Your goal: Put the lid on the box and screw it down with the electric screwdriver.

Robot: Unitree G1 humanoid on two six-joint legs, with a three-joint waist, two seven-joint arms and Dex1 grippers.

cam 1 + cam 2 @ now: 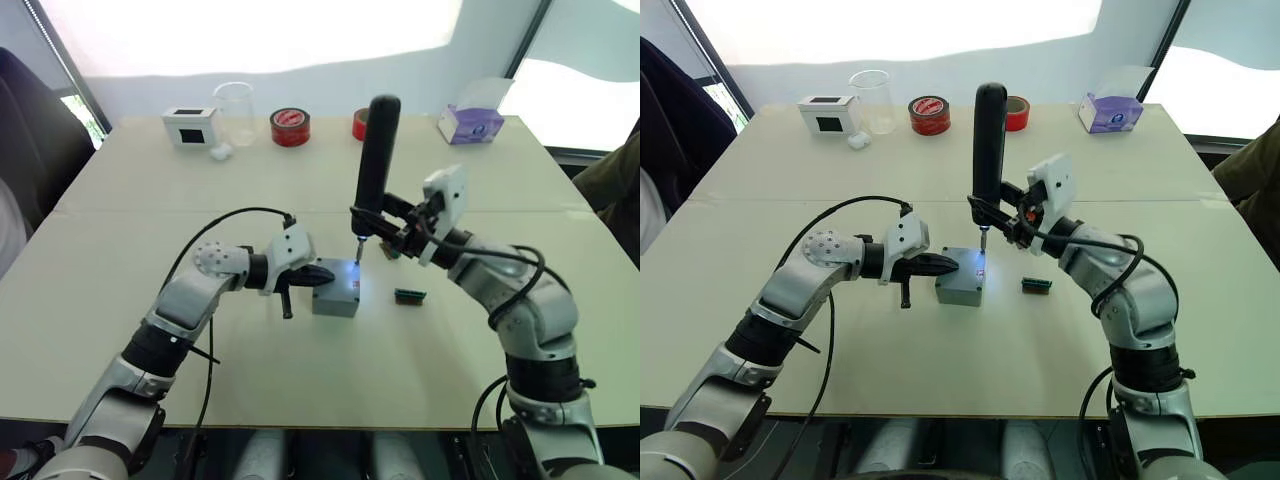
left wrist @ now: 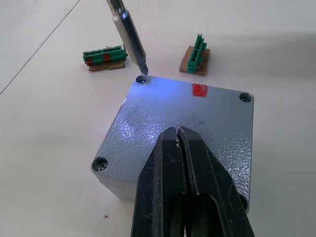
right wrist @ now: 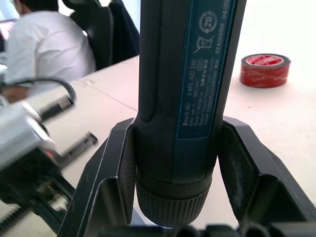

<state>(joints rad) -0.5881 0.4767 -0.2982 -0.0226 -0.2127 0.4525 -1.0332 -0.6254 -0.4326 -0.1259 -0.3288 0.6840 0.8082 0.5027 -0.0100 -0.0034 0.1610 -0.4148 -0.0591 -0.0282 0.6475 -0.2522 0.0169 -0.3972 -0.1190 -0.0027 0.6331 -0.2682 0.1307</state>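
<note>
Two grippers work at one small grey box (image 1: 335, 298) near the middle of the table (image 1: 300, 390). The lid (image 2: 187, 118) is already on the box, flat and square, with a red mark on top and a hole in each corner. The left gripper (image 2: 178, 136) has its two black fingers pressed tight together, with nothing between them. Its tips rest on top of the lid, near the middle.

The right gripper (image 3: 177, 163) holds the electric screwdriver (image 1: 376, 160) with one finger on each side of the black body. The tool stands almost straight up. Its thin metal bit (image 2: 133, 44) touches the screw hole in a far corner of the lid, and a blue-white light shines on the lid there.

Just right of the box lie two little green connector pieces (image 2: 102, 54) on brown card. Far back on the table sit a white box (image 1: 191, 126), a clear cup (image 1: 233, 112), two rolls of red tape (image 1: 289, 127) and a tissue box (image 1: 470, 122).
</note>
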